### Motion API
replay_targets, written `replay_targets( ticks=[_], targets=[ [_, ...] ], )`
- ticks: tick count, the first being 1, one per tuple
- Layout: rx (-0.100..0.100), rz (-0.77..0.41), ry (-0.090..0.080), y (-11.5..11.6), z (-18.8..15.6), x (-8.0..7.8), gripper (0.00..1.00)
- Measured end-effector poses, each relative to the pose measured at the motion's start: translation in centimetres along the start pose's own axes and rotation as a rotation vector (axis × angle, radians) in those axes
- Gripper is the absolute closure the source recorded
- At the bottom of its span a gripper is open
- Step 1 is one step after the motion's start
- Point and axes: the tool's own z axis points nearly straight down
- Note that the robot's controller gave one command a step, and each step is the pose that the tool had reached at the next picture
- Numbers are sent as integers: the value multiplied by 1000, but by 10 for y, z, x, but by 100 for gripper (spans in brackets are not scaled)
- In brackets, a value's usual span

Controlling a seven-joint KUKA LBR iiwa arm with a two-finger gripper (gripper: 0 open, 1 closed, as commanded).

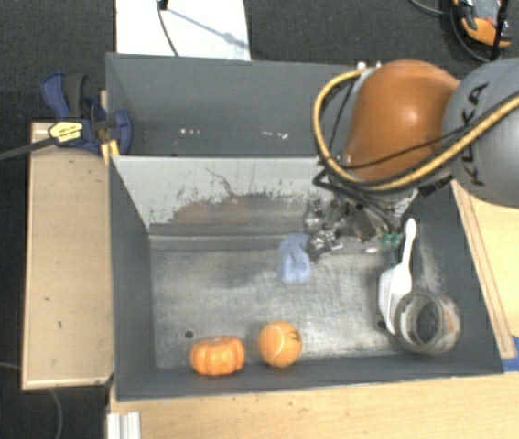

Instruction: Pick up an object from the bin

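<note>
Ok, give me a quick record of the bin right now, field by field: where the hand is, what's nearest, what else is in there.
hand: over the back right of the bin
nearest thing: pale blue crumpled piece, right beside the hand, on its left in the view
front: orange pumpkin toy and orange ball, side by side
right side: white spoon next to a clear ring-shaped roll
held: cannot tell

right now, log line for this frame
claw: by pale blue lump, mid-bin | pumpkin, orange ball: near wall | white spoon, tape ring: right
</note>
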Motion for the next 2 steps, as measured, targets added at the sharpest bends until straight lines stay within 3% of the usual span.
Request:
replay_targets(
  ticks=[1,2],
  targets=[
    [0,0,0,0,0,0,100],
    [-1,-67,5,5,-40,-1,100]
  ],
)
